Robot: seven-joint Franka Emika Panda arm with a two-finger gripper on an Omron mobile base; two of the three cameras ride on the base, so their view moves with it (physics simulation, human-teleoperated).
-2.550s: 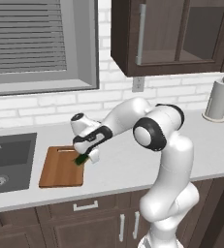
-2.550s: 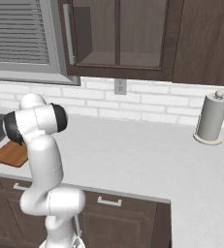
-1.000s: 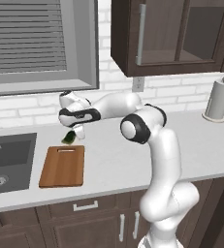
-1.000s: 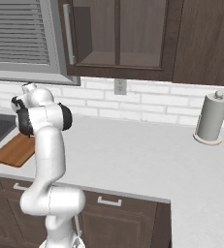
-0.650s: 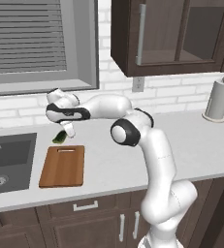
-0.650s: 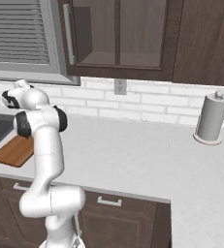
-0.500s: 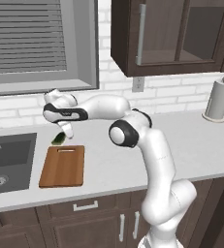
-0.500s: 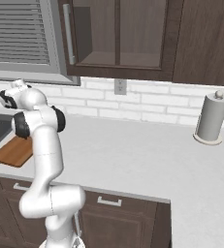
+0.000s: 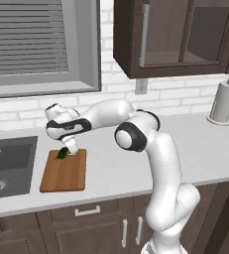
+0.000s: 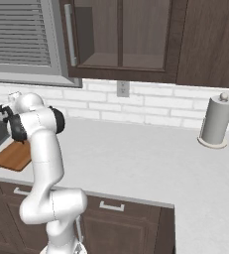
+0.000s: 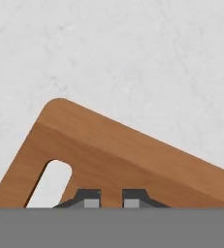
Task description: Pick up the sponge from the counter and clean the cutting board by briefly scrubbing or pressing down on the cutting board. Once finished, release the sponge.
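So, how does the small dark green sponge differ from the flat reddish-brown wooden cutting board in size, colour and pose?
The small dark green sponge is far smaller than the flat reddish-brown wooden cutting board. The sponge is green and block-shaped; the board is a brown slab with rounded corners and a slot handle. The sponge sits tilted under the gripper at the board's far end; the board lies flat on the light grey counter. Both are roughly rectangular.

Over the last moments we see the gripper [image 9: 68, 149] swing from the right side of the cutting board [image 9: 64, 171] out past its far edge, above the worktop [image 9: 116, 163], then come back over the far end of the board. The sponge [image 9: 62, 154] travels with it, now at the fingertips over the board's far end.
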